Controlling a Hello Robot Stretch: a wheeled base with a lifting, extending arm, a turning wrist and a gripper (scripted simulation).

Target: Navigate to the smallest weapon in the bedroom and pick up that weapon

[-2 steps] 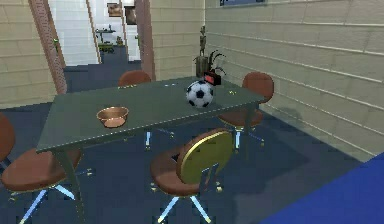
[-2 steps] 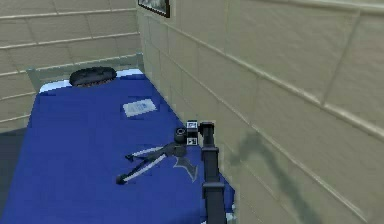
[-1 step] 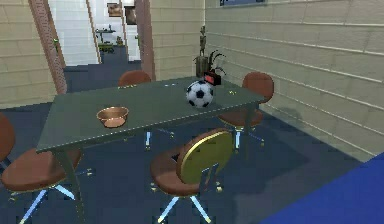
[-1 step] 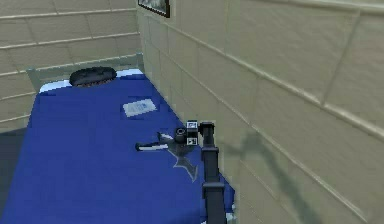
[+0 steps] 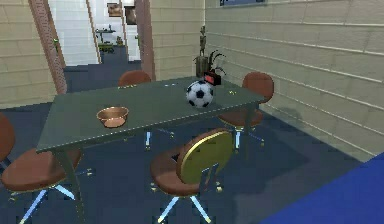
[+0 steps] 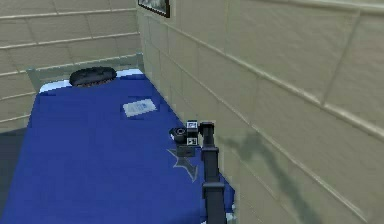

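Observation:
My arm rises from the bottom of the arm side view over a blue bed that stands against a beige panelled wall. The gripper sits at the arm's far end, near the bed's wall-side edge. I cannot tell whether it holds anything. A small flat pale thing lies on the blue cover farther up the bed. At the bed's far end rests a dark round thing. A grey pointed thing on the bed by the gripper has the shape of a weapon, like a throwing star.
In the forward view a dark green table bears a soccer ball and a copper bowl, with several brown chairs around it. A doorway opens behind. The blue bed corner shows at bottom right.

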